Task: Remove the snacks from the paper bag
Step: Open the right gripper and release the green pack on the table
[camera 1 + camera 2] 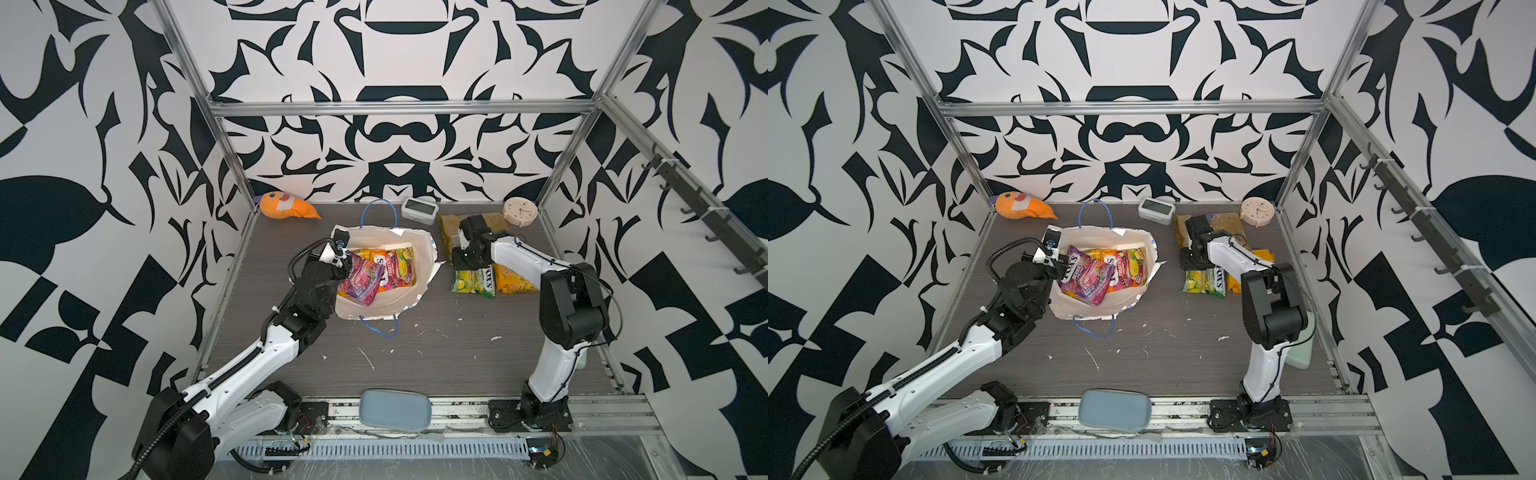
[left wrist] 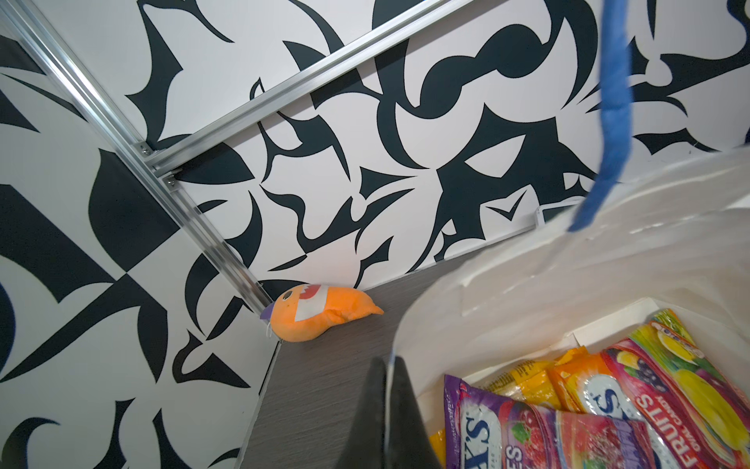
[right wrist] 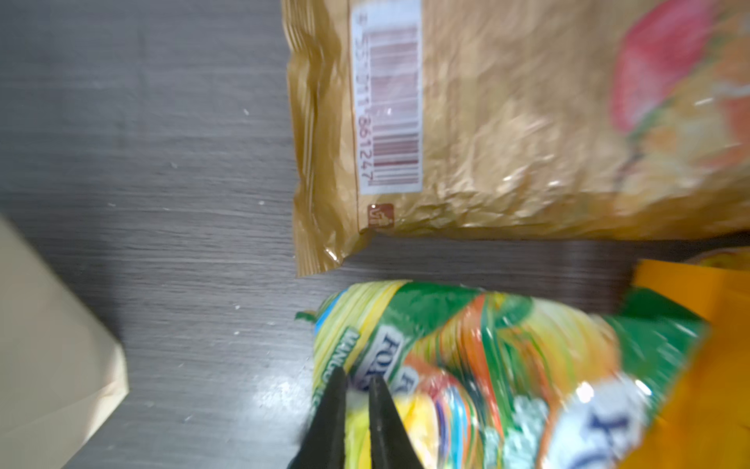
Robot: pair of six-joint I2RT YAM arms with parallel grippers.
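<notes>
Snack packets are partly inside the tall white paper bag (image 1: 374, 309) with blue cord handles and partly beside it. The bag stands upright on the dark grey wood-grain table (image 1: 436, 353), and its mouth opens to the top.

The left gripper (image 2: 389, 365) is at the bag's rim on the left arm's side. Its black fingers are pressed together with the thin paper wall between them.

The right gripper (image 3: 357, 379) is outside the bag, on the right arm's side, low over the end of a flat green-yellow crinkly packet (image 1: 473, 284). Its fingers stand slightly apart with a narrow gap. I cannot tell if they touch the packet.

This packet lies flat, and its long axis points roughly toward the bag. Just beside it, farther from the bag, lies a yellow-orange packet (image 1: 515, 282). A large olive-gold packet (image 1: 451, 232) lies flat behind both of them, with a strip of table between.

Inside the bag, a purple "FOX'S" packet (image 1: 1086, 276) leans near the wall that the left gripper pinches. Its long axis runs from that wall toward the middle of the bag. An orange "FOX'S" packet (image 1: 1119, 270) lies next to it, partly under it.
</notes>
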